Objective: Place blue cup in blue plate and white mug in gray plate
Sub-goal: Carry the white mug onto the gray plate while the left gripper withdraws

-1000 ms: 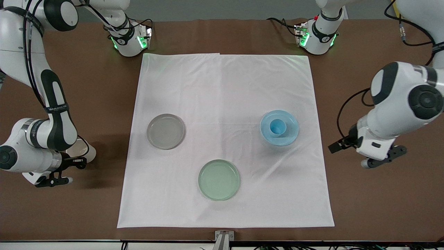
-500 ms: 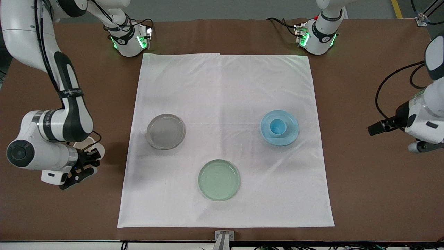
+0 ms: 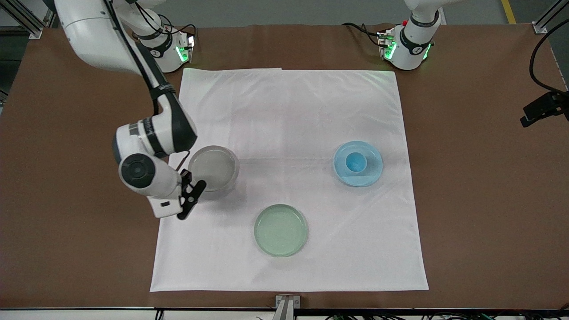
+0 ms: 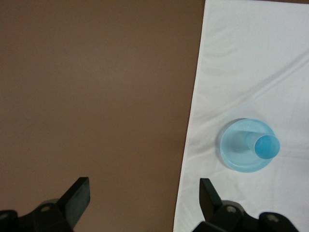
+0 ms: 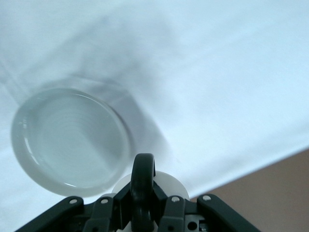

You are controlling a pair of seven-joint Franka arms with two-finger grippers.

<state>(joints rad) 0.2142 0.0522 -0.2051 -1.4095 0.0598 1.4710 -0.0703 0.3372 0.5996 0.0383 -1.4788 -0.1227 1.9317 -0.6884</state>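
Right gripper fingers clenched on cream-white mug, over edge of round gray plate. Left gripper released, waiting over desk.

Blue cup upright in blue plate, white mug held beside gray plate

Even bright overhead light, no harsh glare. White cloth a dull light gray in my left wrist view, washed bluish in my right wrist view. My right arm throws a soft gray shadow on the cloth beside the gray plate; it shows as a broad smear in the right wrist view. That view is soft; the black gripper fingers up close are out of focus. Green base LEDs tint the cloth's top edge.
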